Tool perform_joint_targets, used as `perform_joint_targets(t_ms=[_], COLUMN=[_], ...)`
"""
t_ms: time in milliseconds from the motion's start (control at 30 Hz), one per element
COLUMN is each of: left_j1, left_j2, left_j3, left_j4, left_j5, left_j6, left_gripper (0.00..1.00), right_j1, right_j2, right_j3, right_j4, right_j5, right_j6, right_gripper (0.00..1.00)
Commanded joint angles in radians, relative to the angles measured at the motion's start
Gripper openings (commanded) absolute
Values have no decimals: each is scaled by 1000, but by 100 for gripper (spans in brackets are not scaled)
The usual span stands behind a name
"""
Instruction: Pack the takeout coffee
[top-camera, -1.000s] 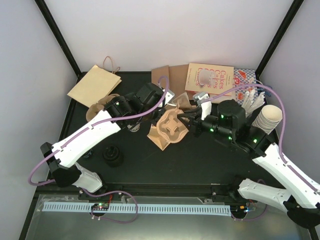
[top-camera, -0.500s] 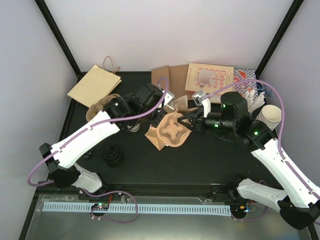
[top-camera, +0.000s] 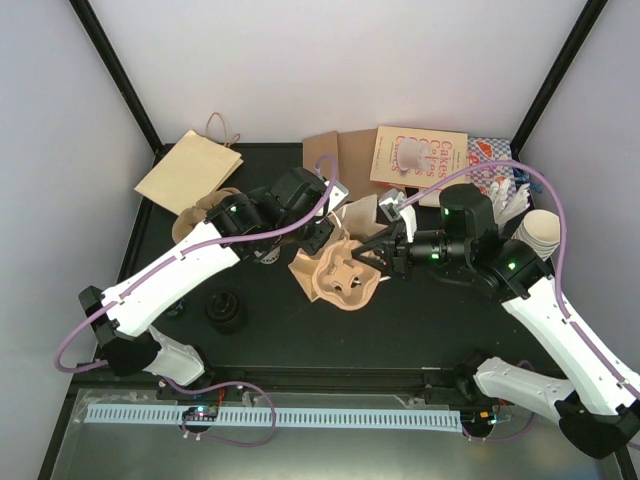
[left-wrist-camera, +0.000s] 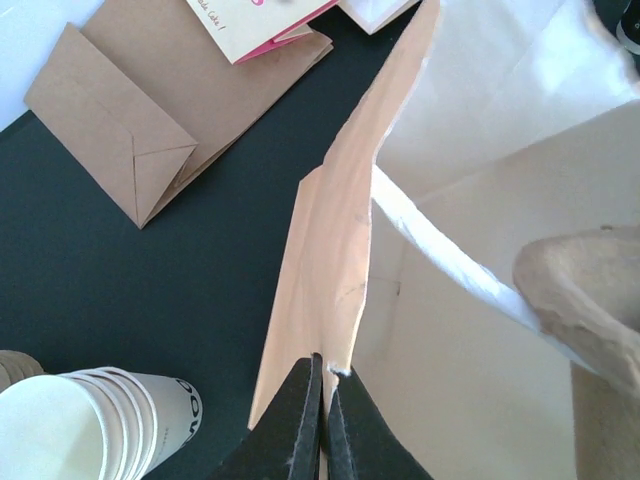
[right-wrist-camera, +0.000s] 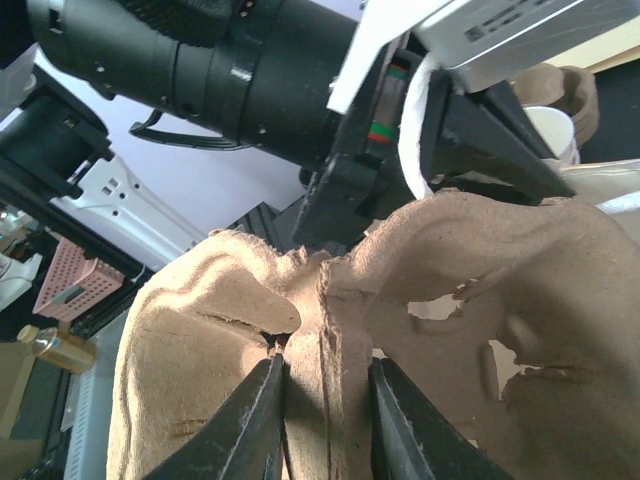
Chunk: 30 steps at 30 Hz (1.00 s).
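Bright even overhead light, soft faint shadows on the dark bench (top-camera: 400, 320), top view sharp, right wrist fingers (right-wrist-camera: 245, 430) slightly blurred.

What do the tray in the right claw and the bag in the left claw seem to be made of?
The tray looks like molded paper pulp: matte tan and fibrous, with ragged torn holes. The bag looks like thin kraft paper, tan outside and white inside, with creases and a sharp folded edge. Whether it has a coating cannot be told.

A robot lab: white walls (top-camera: 330, 60), black corner posts (top-camera: 115, 75), and a left arm (top-camera: 170, 270) and right arm (top-camera: 565, 325) bolted at the near edge of the black table (top-camera: 420, 330).
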Motion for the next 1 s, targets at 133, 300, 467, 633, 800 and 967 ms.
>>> perform_joint_targets(t_ms=[133,300,467,633,800,967], left_j1=[3,3,3,3,3,3], left_j2=[-22,-38,-58,-69,-73,-74], left_j3=[10,6,-15,-21,-23,-24], left_j4=[19,16,14,0,-4,-15], left_j5=[-4,29,54,58,76,110], left_j6=[13,38,54,60,60,78], left_gripper=[2,2,2,2,2,2], right_j1=[-4,-17,-65,-116,-147,-165], right_j2=[17,72,119,124,154,162], right_j3=[52,85,101,106,131,145], right_j4=[-26,-93,-92,-101,-177,-169], right_j5=[-140,-17,-57,-83,-37,-21], right_j6=[-45,-43,-25,-34,-91,-65], right_gripper=[25,24,23,24,24,24])
